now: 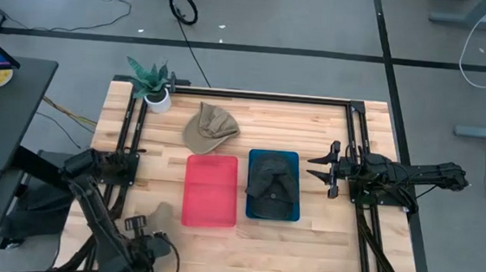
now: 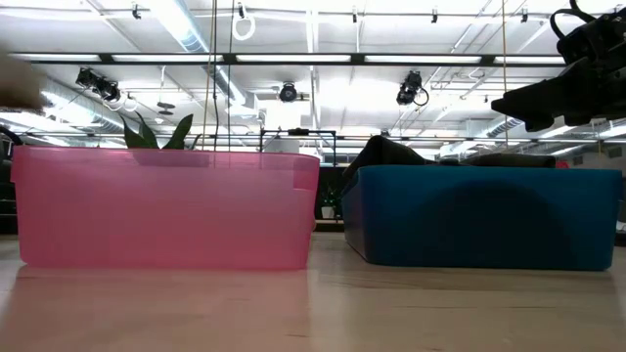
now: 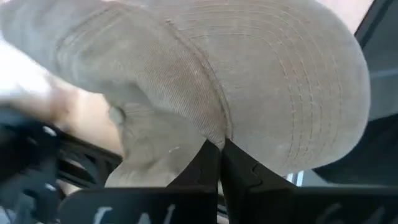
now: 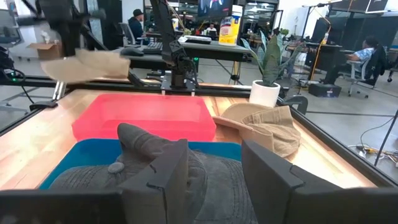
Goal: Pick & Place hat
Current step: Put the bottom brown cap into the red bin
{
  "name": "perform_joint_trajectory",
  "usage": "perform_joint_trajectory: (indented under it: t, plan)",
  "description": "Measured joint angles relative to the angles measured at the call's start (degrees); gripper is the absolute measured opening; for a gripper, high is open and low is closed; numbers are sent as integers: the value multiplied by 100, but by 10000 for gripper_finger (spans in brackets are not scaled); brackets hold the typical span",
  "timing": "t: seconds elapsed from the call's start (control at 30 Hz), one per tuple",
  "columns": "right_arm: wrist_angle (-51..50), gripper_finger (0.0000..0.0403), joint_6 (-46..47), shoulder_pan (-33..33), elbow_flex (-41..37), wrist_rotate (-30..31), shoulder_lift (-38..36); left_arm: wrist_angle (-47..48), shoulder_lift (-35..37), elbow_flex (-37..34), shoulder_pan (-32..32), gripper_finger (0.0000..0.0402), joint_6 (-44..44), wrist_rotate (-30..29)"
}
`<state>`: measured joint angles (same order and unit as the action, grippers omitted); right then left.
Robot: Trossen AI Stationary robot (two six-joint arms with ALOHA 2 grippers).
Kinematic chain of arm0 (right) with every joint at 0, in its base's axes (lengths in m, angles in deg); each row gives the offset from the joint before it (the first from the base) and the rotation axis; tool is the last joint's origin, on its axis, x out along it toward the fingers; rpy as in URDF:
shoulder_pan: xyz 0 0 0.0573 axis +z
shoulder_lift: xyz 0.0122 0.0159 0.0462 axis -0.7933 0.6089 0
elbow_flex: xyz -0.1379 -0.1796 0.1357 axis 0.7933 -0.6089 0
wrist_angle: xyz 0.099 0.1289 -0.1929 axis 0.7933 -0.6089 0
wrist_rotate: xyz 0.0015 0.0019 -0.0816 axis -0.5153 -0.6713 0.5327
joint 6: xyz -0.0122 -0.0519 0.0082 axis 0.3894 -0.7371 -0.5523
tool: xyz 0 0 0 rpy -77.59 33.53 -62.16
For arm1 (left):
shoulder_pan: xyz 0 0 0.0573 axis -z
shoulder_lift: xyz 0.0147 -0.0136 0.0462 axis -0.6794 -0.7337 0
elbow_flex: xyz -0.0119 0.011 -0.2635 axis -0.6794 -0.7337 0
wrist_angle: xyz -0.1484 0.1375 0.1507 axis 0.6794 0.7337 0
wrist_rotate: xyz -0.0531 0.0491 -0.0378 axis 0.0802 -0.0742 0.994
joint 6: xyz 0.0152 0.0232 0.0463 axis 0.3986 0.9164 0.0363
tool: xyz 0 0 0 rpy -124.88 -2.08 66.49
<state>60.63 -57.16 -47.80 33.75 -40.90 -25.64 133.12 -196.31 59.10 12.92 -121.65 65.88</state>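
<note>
Wooden table, plant, bins.

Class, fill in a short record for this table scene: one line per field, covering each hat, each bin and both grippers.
Dark hat: inside blue bin
Tan hat on table: beside potted plant, behind pink bin
Pink bin: nothing in it
Second tan hat: pinched at its brim
Left gripper: fingers shut on second tan hat, near table's front edge
Right gripper: open, beside blue bin
</note>
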Motion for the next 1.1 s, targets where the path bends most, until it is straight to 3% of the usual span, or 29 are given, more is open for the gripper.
perform_joint_trajectory:
  t: [0.2, 0.57, 0.8, 0.93, 1.1]
  plan:
    - [0, 155, -1, 2, 0, 1, -1, 83, 15, 885, -295, 3, 1349, -1086]
    - [0, 155, 0, 2, 0, 0, 0, 107, 9, 946, -1642, 3, 3451, -2060]
    - [0, 155, -2, 2, 0, 0, 0, -249, 7, 665, -2300, 3, 4415, -2072]
    - [-2, 155, -2, 2, 0, 0, -2, -447, 8, 165, -2552, 3, 4465, -1670]
    - [0, 155, -1, 2, 0, 0, -1, -624, 7, -564, -2784, 3, 4470, -1730]
